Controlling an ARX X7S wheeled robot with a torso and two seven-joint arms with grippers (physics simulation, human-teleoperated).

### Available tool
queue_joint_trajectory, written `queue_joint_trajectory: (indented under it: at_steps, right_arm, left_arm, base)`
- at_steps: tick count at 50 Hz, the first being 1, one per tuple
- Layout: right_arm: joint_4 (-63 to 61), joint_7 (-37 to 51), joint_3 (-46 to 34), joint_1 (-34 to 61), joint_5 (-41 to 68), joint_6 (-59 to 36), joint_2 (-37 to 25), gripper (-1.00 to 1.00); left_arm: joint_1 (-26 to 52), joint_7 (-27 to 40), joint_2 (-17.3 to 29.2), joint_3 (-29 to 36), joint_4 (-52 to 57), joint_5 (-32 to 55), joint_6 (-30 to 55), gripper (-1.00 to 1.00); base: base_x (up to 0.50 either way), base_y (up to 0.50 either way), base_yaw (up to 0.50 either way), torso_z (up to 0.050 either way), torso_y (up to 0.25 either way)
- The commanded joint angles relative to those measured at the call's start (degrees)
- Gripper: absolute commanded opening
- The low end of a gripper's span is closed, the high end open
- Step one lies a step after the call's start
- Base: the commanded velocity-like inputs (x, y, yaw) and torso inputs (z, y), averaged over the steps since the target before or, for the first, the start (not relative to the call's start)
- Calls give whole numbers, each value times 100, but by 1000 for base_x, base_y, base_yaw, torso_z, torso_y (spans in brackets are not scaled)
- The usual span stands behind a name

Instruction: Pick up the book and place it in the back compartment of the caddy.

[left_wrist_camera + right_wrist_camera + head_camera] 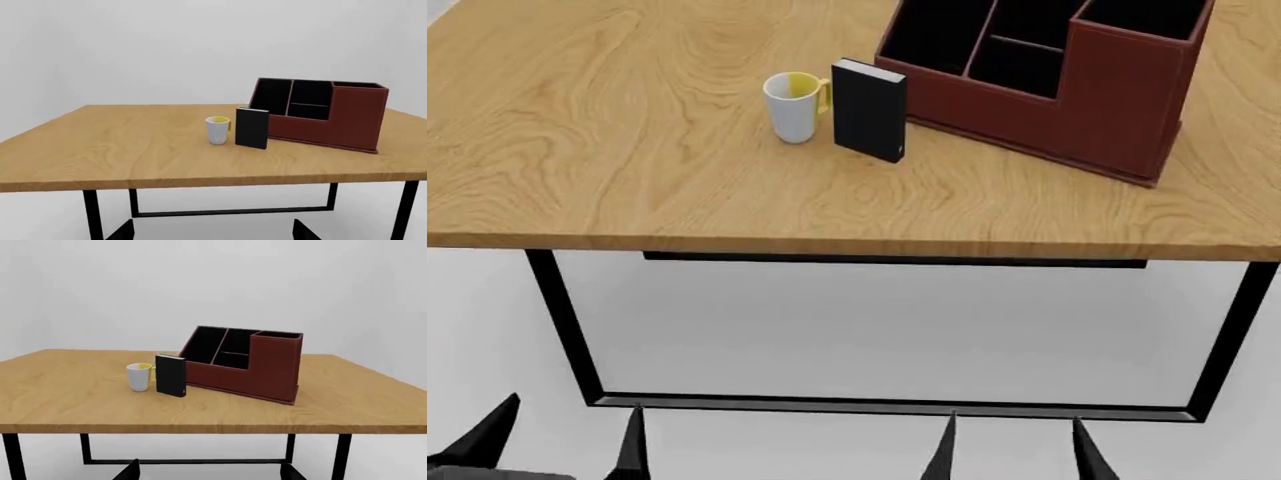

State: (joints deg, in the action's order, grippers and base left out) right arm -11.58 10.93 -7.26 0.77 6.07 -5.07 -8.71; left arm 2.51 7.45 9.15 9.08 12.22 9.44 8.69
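Here, in the left wrist view, the book (252, 128) stands upright on the wooden table (100, 150), just beside the white-and-yellow mug (217, 130) and close in front of the caddy (333, 120). The left gripper (212, 232) shows only two dark fingertips at the picture's lower edge — spread wide, holding nothing.

From the head view, the book (869, 110) sits between the mug (794, 107) and the caddy (1054, 80); the small back compartment (1018, 68) lies open. Both grippers — left (561, 440), right (1010, 450) — hang below the table edge, well apart from the book, prongs parted and empty.

In the right wrist view, the right gripper (210, 471) likewise shows parted tips, the book (171, 375) upright ahead.
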Motion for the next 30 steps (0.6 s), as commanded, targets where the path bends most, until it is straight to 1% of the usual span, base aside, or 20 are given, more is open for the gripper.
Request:
queue_joint_trajectory:
  at_steps: [1, 7, 8, 14, 25, 29, 30]
  right_arm:
    - [-906, 294, 199, 182, -84, -558, -220, 100]
    - [-1480, 405, 359, 362, -66, -1009, -373, 100]
    - [-2106, 506, 587, 543, -71, -1503, -523, 100]
    - [-2831, 594, 837, 876, -6, -2143, -722, 100]
    - [-3721, 618, 1392, 1550, 366, -3220, -1007, 100]
    - [-3949, 613, 1476, 1816, 458, -3537, -1114, 100]
    - [-3995, 598, 1510, 1893, 507, -3631, -1138, 100]
  left_arm:
    - [289, -24, 171, 4, 357, 153, 477, 100]
    - [506, -49, 260, 5, 498, 219, 708, 100]
    - [757, -92, 350, 16, 600, 207, 890, 100]
    - [997, -134, 452, 48, 739, 243, 1141, 100]
    - [1301, -167, 523, -122, 953, 557, 1518, 100]
    - [1371, -155, 581, -122, 1046, 582, 1660, 100]
    - [1409, -173, 647, -60, 1084, 562, 1815, 100]
  base:
    - [0, 0, 0, 0, 0]
    - [0, 0, 0, 0, 0]
    - [0, 0, 0, 0, 0]
    - [0, 0, 0, 0, 0]
    - [0, 0, 0, 0, 0]
    - [0, 0, 0, 0, 0]
    - [0, 0, 0, 0, 0]
